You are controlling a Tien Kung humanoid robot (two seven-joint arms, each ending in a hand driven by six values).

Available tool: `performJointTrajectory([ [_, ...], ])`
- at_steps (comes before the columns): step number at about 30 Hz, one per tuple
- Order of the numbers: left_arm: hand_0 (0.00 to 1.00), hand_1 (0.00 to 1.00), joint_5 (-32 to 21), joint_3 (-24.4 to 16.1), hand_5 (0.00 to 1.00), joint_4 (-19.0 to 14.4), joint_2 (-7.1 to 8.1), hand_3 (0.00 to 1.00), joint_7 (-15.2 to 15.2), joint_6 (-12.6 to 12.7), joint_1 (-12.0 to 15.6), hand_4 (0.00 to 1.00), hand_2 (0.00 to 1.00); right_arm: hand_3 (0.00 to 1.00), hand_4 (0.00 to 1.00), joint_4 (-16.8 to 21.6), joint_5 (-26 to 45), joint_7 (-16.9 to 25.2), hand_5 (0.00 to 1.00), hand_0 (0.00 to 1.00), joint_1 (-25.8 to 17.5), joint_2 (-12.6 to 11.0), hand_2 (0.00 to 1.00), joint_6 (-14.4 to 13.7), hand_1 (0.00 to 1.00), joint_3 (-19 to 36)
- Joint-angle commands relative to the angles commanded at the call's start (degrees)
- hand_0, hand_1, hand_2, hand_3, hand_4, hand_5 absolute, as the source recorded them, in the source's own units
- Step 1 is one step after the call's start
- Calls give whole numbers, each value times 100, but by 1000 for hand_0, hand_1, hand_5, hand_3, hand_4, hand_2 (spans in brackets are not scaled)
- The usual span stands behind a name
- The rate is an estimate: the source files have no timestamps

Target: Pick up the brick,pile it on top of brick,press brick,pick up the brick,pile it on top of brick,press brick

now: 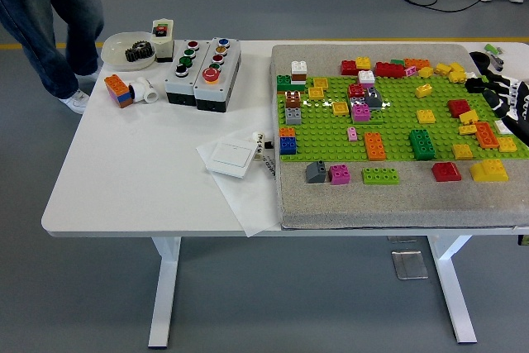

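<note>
Reaching in from the right edge with the black right hand point(501, 103), high over the right end of the flat green studded plate point(397, 134), on the thick grey mat point(372, 204), on the white desk point(140, 171). Open and empty, with part of it cut off by the edge. No left hand to be seen. Below the hand: 1 orange plastic brick point(486, 134), 1 small yellow plastic brick point(469, 116) and 1 dark red plastic brick point(458, 107), all sitting on the plate and packed close together. Cannot tell which of them to pick. Probably at the very first step, with nothing lifted yet. Easy to go wrong here in a few ways. Could bump a neighbour while closing on 1 brick, because of so little room between them. Could grab 2 at once for the same reason. Could also fail to pull a brick off, if stuck hard on the studs. Later, could set a brick down a bit crooked, so that the studs miss. Pressing then would tip it or pop it off sideways. Could sink a little too, pressing over a soft mat. Far off at the top left, only a person's legs in blue jeans point(50, 22), well apart from all this.
</note>
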Motion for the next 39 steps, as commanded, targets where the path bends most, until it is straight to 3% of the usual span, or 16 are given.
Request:
performJointTrajectory([
  [2, 791, 794, -1, 0, 659, 0, -1, 648, 0, 1, 2, 663, 813, 794, 998, -7, -261, 16, 572, 793, 21, -31, 765, -14, 751, 4],
  [3, 791, 794, 3, -2, 659, 0, -1, 648, 2, 0, 5, 663, 813, 755, 998, -22, -484, 33, 406, 767, 50, -76, 745, -21, 726, 3],
  [8, 791, 794, 9, -8, 659, 1, -1, 648, 4, 3, 15, 663, 813, 755, 998, -83, -1673, 98, 406, 767, 143, -238, 745, 20, 726, -77],
  [9, 791, 794, 15, -11, 659, 2, -1, 648, 6, 2, 17, 663, 813, 709, 994, -97, -1896, 105, 338, 742, 161, -268, 722, 45, 692, -105],
  [14, 791, 794, 42, -24, 659, 0, 0, 648, 17, 0, 31, 663, 813, 709, 994, -263, -3114, 182, 338, 742, 284, -445, 722, 166, 692, -314],
  [15, 791, 794, 42, -25, 659, 0, 0, 649, 17, 0, 32, 663, 813, 678, 957, -282, -3337, 193, 226, 726, 294, -459, 703, 179, 674, -330],
  [20, 791, 794, 57, -33, 659, 1, -3, 649, 25, 1, 38, 663, 813, 678, 957, -461, -4447, 266, 226, 726, 393, -560, 703, 149, 674, -489],
  [21, 791, 794, 54, -32, 659, 1, -3, 649, 25, 1, 39, 663, 814, 595, 887, -535, -4447, 281, 166, 679, 430, -586, 628, 131, 639, -542],
  [26, 791, 794, 44, -25, 659, 0, -4, 649, 22, 3, 33, 663, 814, 595, 887, -885, -4447, 347, 166, 679, 619, -697, 628, 96, 639, -806],
  [27, 791, 794, 37, -22, 659, 0, -5, 649, 20, 4, 31, 663, 814, 555, 848, -926, -4447, 349, 146, 644, 642, -710, 598, 93, 617, -838],
  [39, 791, 794, 26, -15, 658, -4, -4, 648, 18, 4, 10, 662, 816, 594, 858, -1450, -4447, 363, 134, 651, 963, -806, 611, 152, 626, -1252],
])
